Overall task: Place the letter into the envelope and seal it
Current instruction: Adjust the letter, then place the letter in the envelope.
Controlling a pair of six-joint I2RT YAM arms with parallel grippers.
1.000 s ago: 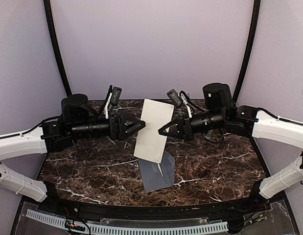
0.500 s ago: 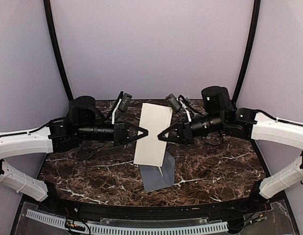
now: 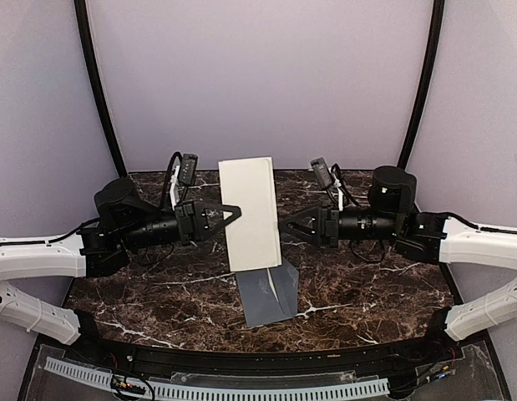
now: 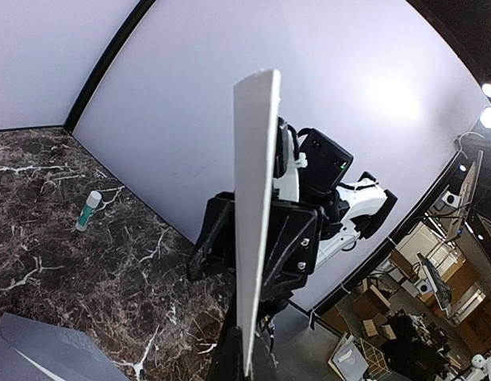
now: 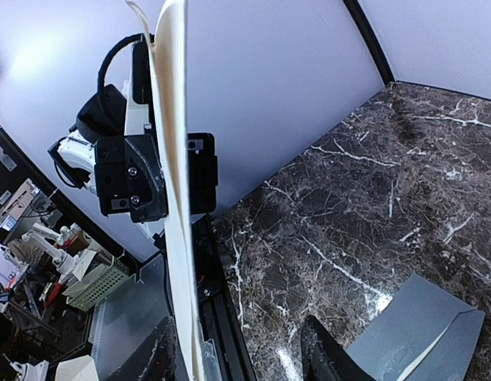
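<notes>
The cream letter (image 3: 251, 213) hangs in the air over the table, standing on edge, and appears edge-on in the left wrist view (image 4: 254, 222) and the right wrist view (image 5: 178, 198). My left gripper (image 3: 233, 210) is shut on its left edge (image 4: 247, 359). My right gripper (image 3: 283, 224) is open at the letter's right edge; the sheet runs close along one finger (image 5: 156, 355) and the jaws stand wide (image 5: 241, 357). The grey envelope (image 3: 267, 296) lies flat below the letter, flap open, and shows in both wrist views (image 5: 420, 333) (image 4: 39, 353).
A small glue stick (image 4: 88, 209) lies on the dark marble table (image 3: 367, 284) near the back wall. Curved black posts (image 3: 99, 92) and lilac walls ring the table. A perforated rail (image 3: 241, 388) runs along the near edge.
My left gripper has shut on the letter's left edge. My right gripper has opened, let go and drawn back to the right. The letter has swung a little left and straighter.
</notes>
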